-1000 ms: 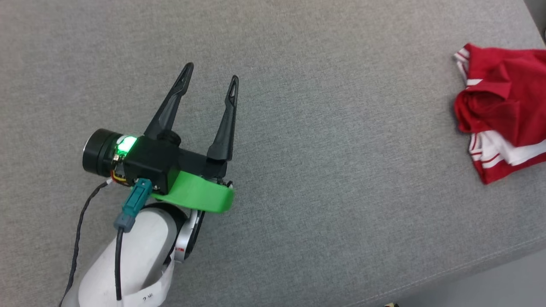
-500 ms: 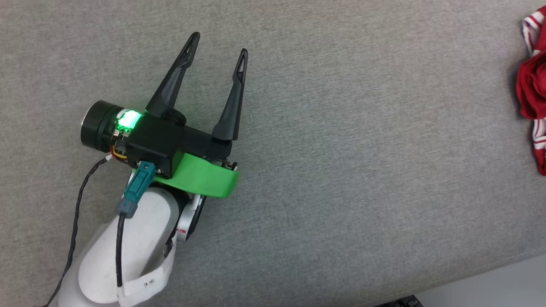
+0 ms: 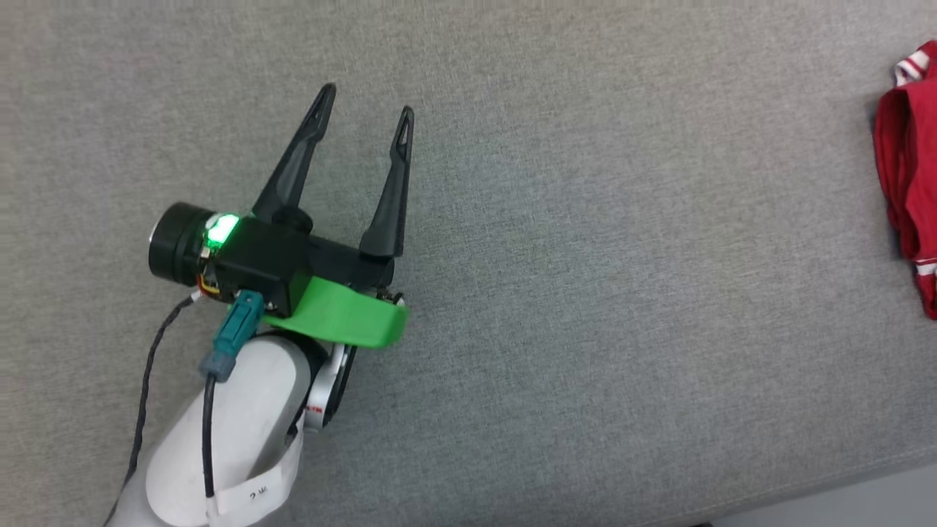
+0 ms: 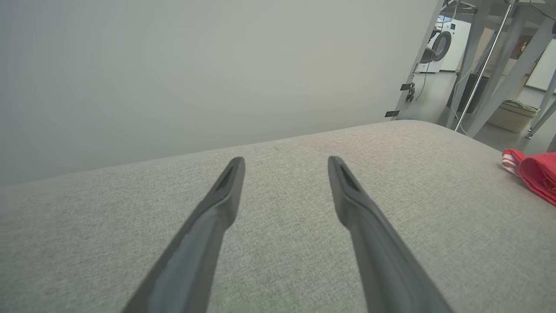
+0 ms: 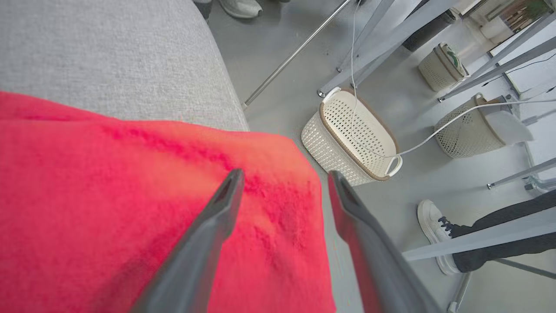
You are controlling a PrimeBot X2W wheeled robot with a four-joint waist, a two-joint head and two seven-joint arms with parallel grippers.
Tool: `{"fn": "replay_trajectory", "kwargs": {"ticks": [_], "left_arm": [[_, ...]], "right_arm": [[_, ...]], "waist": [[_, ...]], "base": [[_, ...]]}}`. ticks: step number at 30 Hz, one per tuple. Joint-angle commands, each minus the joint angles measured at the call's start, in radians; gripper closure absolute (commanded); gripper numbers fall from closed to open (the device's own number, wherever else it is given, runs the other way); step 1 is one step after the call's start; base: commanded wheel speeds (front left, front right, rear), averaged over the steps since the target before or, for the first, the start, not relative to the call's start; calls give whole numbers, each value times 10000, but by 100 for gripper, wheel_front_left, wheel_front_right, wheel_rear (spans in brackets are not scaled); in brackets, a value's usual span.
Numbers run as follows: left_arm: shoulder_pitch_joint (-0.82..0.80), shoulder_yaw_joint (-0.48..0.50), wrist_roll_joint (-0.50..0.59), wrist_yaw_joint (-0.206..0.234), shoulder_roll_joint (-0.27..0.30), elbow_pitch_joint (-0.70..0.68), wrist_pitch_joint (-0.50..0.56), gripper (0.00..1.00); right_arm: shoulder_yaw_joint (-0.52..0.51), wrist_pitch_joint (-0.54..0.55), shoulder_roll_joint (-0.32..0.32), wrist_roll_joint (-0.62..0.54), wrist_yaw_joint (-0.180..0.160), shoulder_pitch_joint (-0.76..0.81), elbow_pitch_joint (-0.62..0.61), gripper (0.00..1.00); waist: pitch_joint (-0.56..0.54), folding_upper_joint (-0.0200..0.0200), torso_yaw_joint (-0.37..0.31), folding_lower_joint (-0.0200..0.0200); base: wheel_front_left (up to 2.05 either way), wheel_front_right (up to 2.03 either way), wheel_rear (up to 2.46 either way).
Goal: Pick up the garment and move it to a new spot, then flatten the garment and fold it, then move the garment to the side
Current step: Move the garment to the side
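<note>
The garment, red with a white striped band, lies bunched at the far right of the grey padded table. In the left wrist view the garment shows at the right edge. My left gripper hovers open over bare table, well to the garment's left, and its fingers hold nothing. In the right wrist view my right gripper stands open just above the red garment, close to the table's corner, fingers spread with no cloth pinched between them.
The table's rounded edge drops to a grey floor. Three pale woven baskets stand there among slanted metal frame legs. A person's white shoe and dark trouser leg are nearby. A plain wall is behind the table.
The head camera has swung left, so less of the garment shows at the right edge. The left gripper stays open in about the same place.
</note>
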Motion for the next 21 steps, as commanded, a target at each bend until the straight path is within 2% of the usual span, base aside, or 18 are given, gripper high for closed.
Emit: {"fn": "replay_trajectory", "kwargs": {"ticks": [1, 5, 9, 14, 21], "left_arm": [[255, 63, -99, 100, -51, 79, -103, 0], [819, 155, -334, 217, -161, 267, -239, 0], [1441, 262, -563, 311, -238, 412, -328, 0], [2250, 449, -794, 500, -365, 545, -396, 0], [3051, 794, -1065, 592, -466, 772, -433, 0]], "right_arm": [[-238, -249, 193, -221, -15, 186, -71, 0], [-934, -820, 678, -723, -15, 754, -429, 0], [-1133, -1242, 1306, -743, -15, 1432, -891, 0], [-815, -1746, 2045, -204, -15, 2524, -1821, 0], [-74, -1876, 2868, 483, -15, 3966, -3226, 0]], "waist": [[-710, -1, 194, -1], [-1508, -1, 380, -1], [-2197, -1, 573, -1], [-3023, -1, 920, -1], [-3705, -1, 1401, -1]], "base": [[0, 0, 0], [0, 0, 0], [0, 0, 0], [0, 0, 0], [0, 0, 0]]}}
